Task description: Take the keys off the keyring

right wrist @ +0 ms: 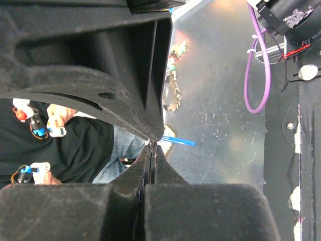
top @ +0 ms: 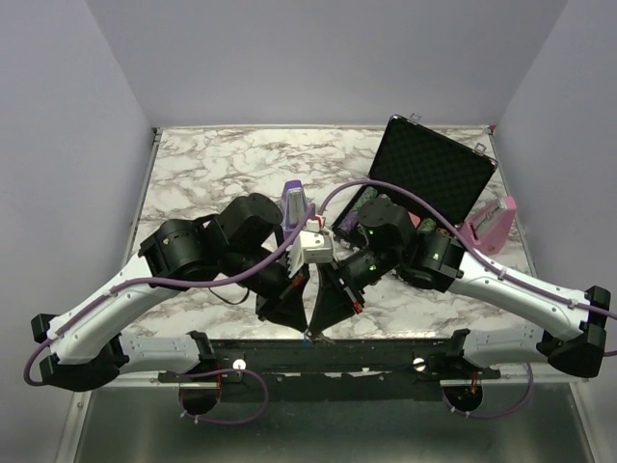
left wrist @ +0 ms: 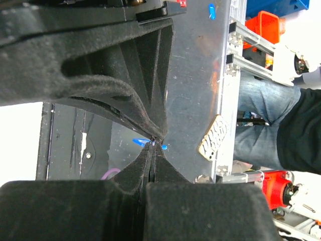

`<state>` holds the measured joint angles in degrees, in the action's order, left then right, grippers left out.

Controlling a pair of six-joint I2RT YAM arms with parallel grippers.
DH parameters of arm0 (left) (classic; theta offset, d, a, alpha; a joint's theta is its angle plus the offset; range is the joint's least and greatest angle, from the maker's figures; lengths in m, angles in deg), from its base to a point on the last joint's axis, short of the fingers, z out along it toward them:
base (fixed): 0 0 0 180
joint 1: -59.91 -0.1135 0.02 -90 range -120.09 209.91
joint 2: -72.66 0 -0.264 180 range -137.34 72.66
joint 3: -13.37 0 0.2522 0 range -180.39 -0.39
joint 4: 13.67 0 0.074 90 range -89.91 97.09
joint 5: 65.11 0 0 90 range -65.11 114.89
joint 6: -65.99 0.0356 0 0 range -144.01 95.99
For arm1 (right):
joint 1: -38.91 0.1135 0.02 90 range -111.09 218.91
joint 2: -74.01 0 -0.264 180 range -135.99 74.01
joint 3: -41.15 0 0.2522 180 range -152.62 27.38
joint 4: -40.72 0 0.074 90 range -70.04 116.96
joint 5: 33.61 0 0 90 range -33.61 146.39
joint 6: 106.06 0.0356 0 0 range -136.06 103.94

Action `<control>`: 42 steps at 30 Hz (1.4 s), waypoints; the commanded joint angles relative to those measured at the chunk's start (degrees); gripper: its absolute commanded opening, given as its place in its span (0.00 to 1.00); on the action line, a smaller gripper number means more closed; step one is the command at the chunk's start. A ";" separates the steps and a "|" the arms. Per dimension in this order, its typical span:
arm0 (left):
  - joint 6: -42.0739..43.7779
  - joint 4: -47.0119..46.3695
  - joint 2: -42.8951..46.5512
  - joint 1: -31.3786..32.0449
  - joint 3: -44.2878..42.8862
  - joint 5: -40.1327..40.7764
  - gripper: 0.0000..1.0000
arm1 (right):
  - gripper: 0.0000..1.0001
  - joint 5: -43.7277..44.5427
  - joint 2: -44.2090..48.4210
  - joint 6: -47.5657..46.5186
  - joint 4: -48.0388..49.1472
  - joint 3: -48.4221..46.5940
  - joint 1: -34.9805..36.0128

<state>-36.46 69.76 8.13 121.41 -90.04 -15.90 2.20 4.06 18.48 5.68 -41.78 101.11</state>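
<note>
My left gripper [top: 303, 330] and right gripper [top: 315, 331] meet tip to tip high above the table's front edge, both shut. In the left wrist view my left gripper [left wrist: 152, 146] points up against the right gripper's fingertips [left wrist: 159, 133]. A tiny silver metal piece [left wrist: 152, 143] glints where they touch. The right wrist view has the same pinch: the right gripper [right wrist: 152, 146], a silver speck [right wrist: 152, 142], the left gripper's fingertips [right wrist: 156, 134] above. Whether that speck is the keys or the keyring I cannot tell; the rest is hidden between the pads.
A purple metronome [top: 294, 203] stands behind the arms at mid-table. An open black case [top: 436, 164] lies at the back right, a pink object [top: 495, 224] beside it. A blue stick [right wrist: 178, 140] juts out from between the grippers' fingertips. A person sits beyond the frame [left wrist: 281, 125].
</note>
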 commanded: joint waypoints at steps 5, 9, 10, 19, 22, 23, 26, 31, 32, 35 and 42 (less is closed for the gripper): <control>-1.61 -4.10 2.30 0.64 -3.43 7.74 0.21 | 0.01 5.50 1.48 -0.88 1.77 -0.97 0.21; -4.60 -5.15 6.51 0.64 -2.55 13.54 0.58 | 0.00 7.17 3.59 0.08 3.08 0.17 0.12; -5.47 -5.42 7.83 0.64 -2.38 14.51 0.64 | 0.01 7.78 4.12 0.35 3.43 0.35 0.12; -17.06 -15.42 23.99 0.64 6.13 31.89 0.79 | 0.01 20.15 8.51 3.50 8.35 2.45 0.21; -23.30 -24.90 31.29 0.64 13.77 36.65 0.79 | 0.01 24.30 9.75 6.58 14.93 5.00 0.21; -25.76 -27.80 34.27 0.64 17.62 38.58 0.78 | 0.01 24.75 9.92 7.89 17.39 6.22 0.21; -32.27 -34.85 41.04 0.64 25.11 42.46 0.76 | 0.01 25.72 10.89 11.23 25.55 9.30 0.21; -36.59 -33.90 43.96 0.64 27.16 43.78 0.70 | 0.01 28.08 12.73 14.40 37.95 16.16 0.12; -37.03 -33.38 44.05 0.64 27.07 44.13 0.70 | 0.01 28.35 12.82 15.45 41.28 17.73 0.21; -37.91 -31.79 43.71 0.64 26.10 44.58 0.69 | 0.01 29.23 13.61 17.65 47.97 21.43 0.21; -37.48 -27.04 41.25 0.64 22.68 48.09 0.79 | 0.01 31.96 16.69 20.65 54.66 26.62 0.82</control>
<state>-73.00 39.77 51.28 121.89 -64.40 27.92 31.22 18.26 36.65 50.90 -17.26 101.22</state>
